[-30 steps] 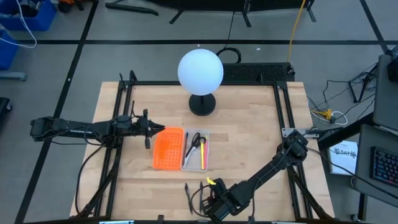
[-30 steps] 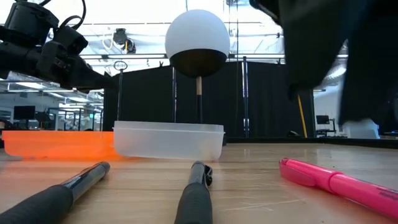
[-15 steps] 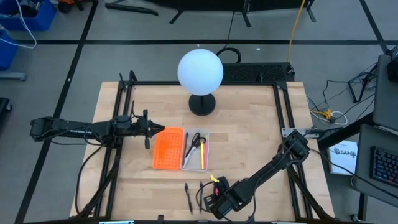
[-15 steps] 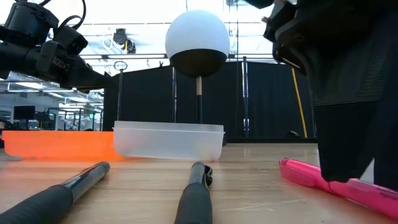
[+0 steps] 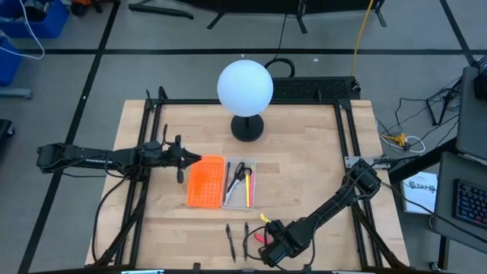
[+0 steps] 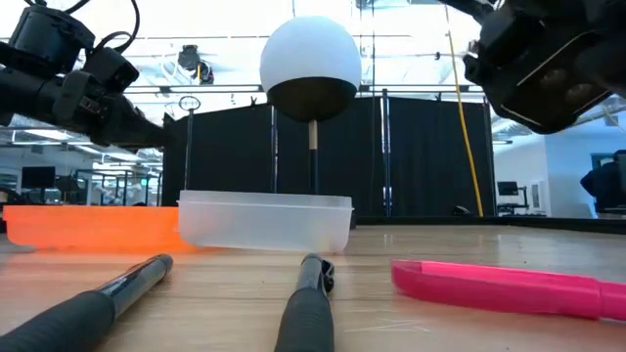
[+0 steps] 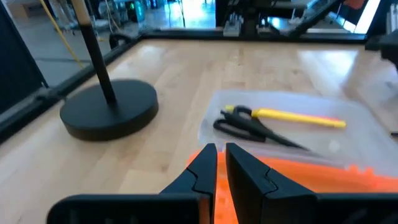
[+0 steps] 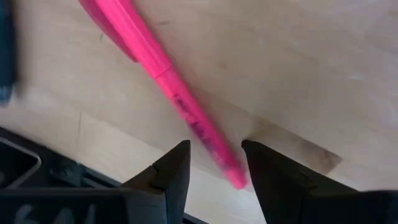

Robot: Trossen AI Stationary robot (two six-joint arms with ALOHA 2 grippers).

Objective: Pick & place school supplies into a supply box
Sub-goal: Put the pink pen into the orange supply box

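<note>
- Right arm: reaches from the table's 4 o'clock corner to the near edge at 6 o'clock; the right gripper points down, fingers parted, straddling the tip of the pink pen without holding it.
- Pink pen: lies flat on the wooden table; dark printing on its barrel is unreadable.
- Two black pens: parallel, at the pink pen's 9 o'clock.
- Left arm: extends level from 9 o'clock; the left gripper, fingers nearly closed and empty, hovers over the box's orange half.
- Clear tray: holds scissors and a yellow pencil.
</note>
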